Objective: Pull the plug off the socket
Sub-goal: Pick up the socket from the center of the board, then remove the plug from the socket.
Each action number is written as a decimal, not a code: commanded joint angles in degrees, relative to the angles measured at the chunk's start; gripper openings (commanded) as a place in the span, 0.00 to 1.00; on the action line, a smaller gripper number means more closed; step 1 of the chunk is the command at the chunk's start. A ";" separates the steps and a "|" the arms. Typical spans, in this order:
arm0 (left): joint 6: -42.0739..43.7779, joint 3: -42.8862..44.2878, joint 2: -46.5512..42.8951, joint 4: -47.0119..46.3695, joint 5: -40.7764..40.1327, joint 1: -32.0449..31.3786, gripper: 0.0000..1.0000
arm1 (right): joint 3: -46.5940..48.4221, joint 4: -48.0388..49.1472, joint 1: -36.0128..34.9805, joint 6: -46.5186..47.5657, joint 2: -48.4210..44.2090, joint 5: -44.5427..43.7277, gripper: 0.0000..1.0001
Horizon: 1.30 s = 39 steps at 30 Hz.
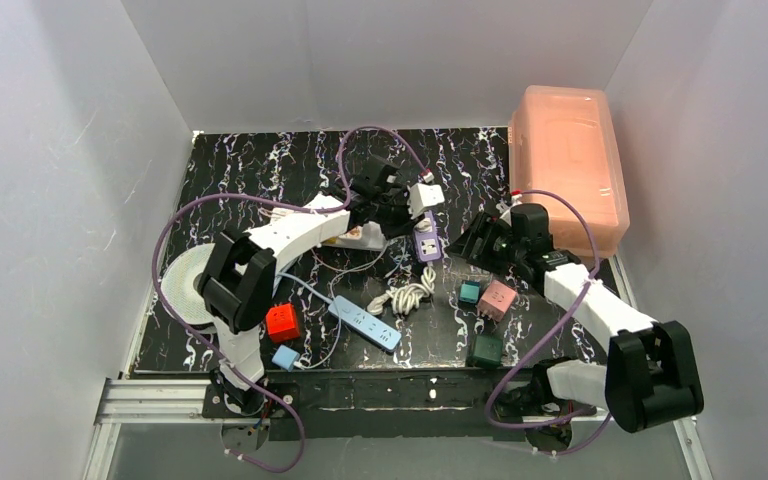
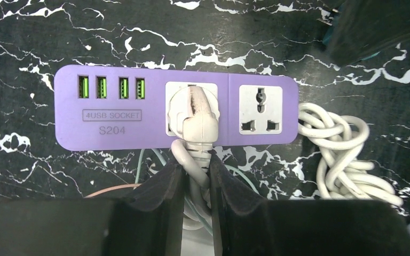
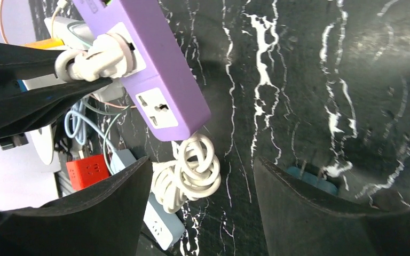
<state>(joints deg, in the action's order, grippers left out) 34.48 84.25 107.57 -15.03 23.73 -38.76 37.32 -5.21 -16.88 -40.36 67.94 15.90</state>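
Plain white walls (image 1: 60, 150) on three sides; black, white-veined marble tabletop (image 1: 260, 160); aluminium rail (image 1: 150, 397); even light.

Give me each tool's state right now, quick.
Left tool: closed on the white plug, at its cord end.
Right tool: open, holding nothing.

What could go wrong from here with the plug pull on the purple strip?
1. The left end effector is clamped on the cord just below the white plug, not on its body; a pull may slip or strain the cord.
2. The right end effector is open and off the purple strip; unheld, the strip may drag along with the plug.
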 commanded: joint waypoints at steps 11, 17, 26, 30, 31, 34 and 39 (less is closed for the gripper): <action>-2.88 -1.62 -6.97 1.92 7.37 1.48 0.00 | -0.29 31.26 0.01 2.68 14.32 25.69 0.79; -2.76 -1.71 -7.49 2.41 8.14 2.02 0.00 | 0.92 31.39 0.01 3.12 19.70 20.97 0.77; -3.16 -1.65 -8.05 2.73 9.57 2.37 0.00 | 3.03 46.25 -0.06 -0.72 26.48 28.70 0.77; -3.08 -2.11 -8.86 2.65 9.39 2.41 0.00 | 1.57 56.84 -0.90 -6.24 31.16 29.97 0.74; -3.13 -2.34 -9.19 2.56 9.36 2.46 0.00 | 0.91 58.19 -1.24 -6.39 31.62 29.48 0.75; -3.16 -3.22 -10.14 2.43 9.80 2.57 0.00 | -0.28 58.54 -1.87 -5.64 32.30 28.28 0.76; -3.14 -3.80 -11.04 2.49 10.50 2.64 0.00 | 0.82 64.87 -2.34 -9.03 35.64 32.81 0.71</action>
<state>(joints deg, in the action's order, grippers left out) 31.83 80.23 102.39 -13.37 29.58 -36.56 37.56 50.61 -18.59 -45.67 100.99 43.90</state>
